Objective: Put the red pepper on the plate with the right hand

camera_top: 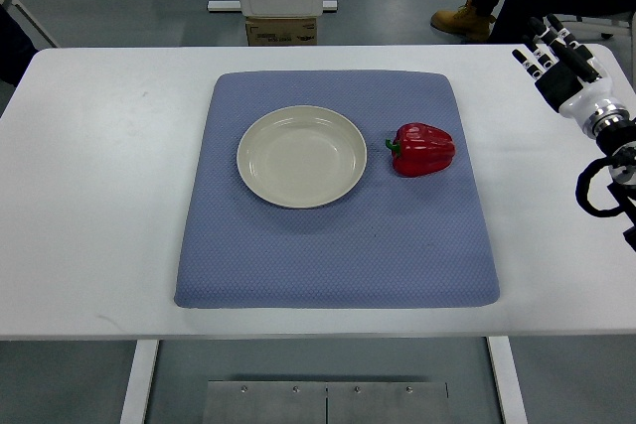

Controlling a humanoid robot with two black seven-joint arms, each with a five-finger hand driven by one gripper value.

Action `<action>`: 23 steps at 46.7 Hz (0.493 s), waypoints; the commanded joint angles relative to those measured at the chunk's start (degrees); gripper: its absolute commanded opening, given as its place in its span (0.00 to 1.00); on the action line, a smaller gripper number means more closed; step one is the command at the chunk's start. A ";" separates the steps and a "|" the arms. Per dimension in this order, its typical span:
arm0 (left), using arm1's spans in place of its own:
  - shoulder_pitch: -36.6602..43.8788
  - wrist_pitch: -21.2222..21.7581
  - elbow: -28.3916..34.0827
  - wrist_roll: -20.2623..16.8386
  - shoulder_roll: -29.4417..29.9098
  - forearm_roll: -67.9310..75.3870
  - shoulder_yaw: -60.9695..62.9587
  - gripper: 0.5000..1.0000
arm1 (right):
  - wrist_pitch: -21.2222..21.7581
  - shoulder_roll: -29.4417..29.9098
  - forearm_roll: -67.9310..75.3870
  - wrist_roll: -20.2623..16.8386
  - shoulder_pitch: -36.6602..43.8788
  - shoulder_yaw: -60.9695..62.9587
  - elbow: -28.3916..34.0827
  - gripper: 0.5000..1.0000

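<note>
Red pepper (pixel 423 149) lies on its side on the blue-grey mat (pixel 338 245), in the mat's right half and a little toward its far edge. Its green stem points left, at the plate (pixel 302 157). The pepper sits just beside the plate's right rim, with a narrow strip of mat showing between the two, so they do not touch. The plate is cream-coloured, round and shallow, and it rests upright a little left of the mat's middle with nothing in it.

The mat is a padded square with rounded corners, laid on the white table (pixel 89 196) and covering most of its middle. Bare tabletop shows on both sides of it, as well as along the near edge.

The right hand (pixel 558 62) hangs over the table's far right corner, well apart from the pepper and clear of the mat. Its arm comes in from the right edge of the top view, with a black cable looped beside the wrist. The fingers are stretched out and loose, pointing away toward the far edge, and they grasp nothing.

Beyond the far edge of the table, a person's legs and a tan boot (pixel 461 19) show at the top right. A white stand with a cardboard box (pixel 281 30) at its foot is on the floor near the top centre.
</note>
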 commanded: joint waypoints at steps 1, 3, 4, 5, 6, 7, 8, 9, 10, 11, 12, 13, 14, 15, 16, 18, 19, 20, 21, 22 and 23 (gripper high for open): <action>0.00 0.01 0.02 -0.09 0.00 -0.05 -0.07 1.00 | -0.24 0.10 0.00 0.00 0.00 0.00 0.00 1.00; 0.70 0.01 0.02 -0.35 0.00 0.04 0.02 1.00 | -0.24 0.10 0.00 0.00 0.00 0.00 0.00 1.00; 0.88 0.01 0.02 -0.44 0.00 0.56 0.02 1.00 | -0.24 0.10 0.00 0.00 0.00 0.00 0.00 1.00; 0.79 -0.07 0.02 -0.35 0.00 0.66 0.02 1.00 | -0.24 0.10 0.00 0.00 -0.08 0.00 0.00 1.00; 0.62 -0.07 0.02 -0.44 0.00 0.66 0.02 1.00 | -0.24 0.10 0.00 0.00 -0.17 0.00 0.00 1.00; 0.44 -0.07 0.02 -0.35 0.00 0.57 0.02 1.00 | -0.24 0.10 0.00 0.00 -0.35 0.00 0.00 1.00; 0.26 -0.07 0.02 -0.35 0.00 0.66 0.02 1.00 | -0.24 0.10 0.00 0.00 -0.52 0.00 0.00 1.00; 0.26 -0.07 0.02 -0.35 0.00 0.66 0.02 1.00 | -0.24 0.18 0.00 0.00 -0.61 0.00 -0.08 1.00; 0.26 -0.07 0.02 -0.35 0.00 0.66 0.02 1.00 | -0.24 0.19 0.00 0.00 -0.70 0.00 -0.09 1.00; 0.26 -0.07 0.02 -0.35 0.00 0.66 0.02 1.00 | -0.24 0.27 0.00 0.00 -0.70 0.00 -0.09 1.00; 0.35 -0.07 0.02 -0.35 0.00 0.57 0.02 1.00 | -0.24 0.36 0.00 0.00 -0.70 0.00 -0.09 1.00; 0.52 -0.07 0.02 -0.35 0.00 0.57 0.02 1.00 | -0.24 0.45 0.00 0.00 -0.70 0.00 -0.09 1.00; 0.70 -0.07 0.02 -0.35 0.00 0.57 0.02 1.00 | -0.24 0.45 0.00 0.00 -0.79 0.00 0.00 1.00; 0.79 -0.07 0.02 -0.35 0.00 0.57 0.02 1.00 | -0.24 0.54 0.00 0.00 -0.79 0.00 0.00 1.00; 0.79 -0.07 0.02 -0.35 0.00 0.57 0.02 1.00 | -0.24 0.54 0.00 0.00 -0.79 0.00 0.00 1.00; 0.88 -0.07 0.02 -0.35 0.00 0.57 0.02 1.00 | -0.24 0.54 0.00 0.00 -0.79 0.00 0.00 1.00; 0.88 -0.07 0.02 -0.35 0.00 0.57 0.02 1.00 | -0.24 0.54 0.00 0.00 -0.79 0.00 0.00 1.00; 0.88 -0.07 0.02 -0.35 0.00 0.57 0.02 1.00 | -0.24 0.54 0.00 0.00 -0.79 0.00 0.00 1.00; 0.88 -0.07 0.02 -0.35 0.00 0.57 0.02 1.00 | -0.24 0.45 0.00 0.00 -0.70 0.00 -0.08 1.00; 0.88 -0.07 0.02 -0.35 0.00 0.57 0.02 1.00 | -0.24 0.45 0.00 0.00 -0.70 0.00 0.00 1.00; 0.79 -0.07 0.02 -0.35 0.00 0.57 0.02 1.00 | -0.24 0.36 0.00 0.00 -0.61 0.00 0.00 1.00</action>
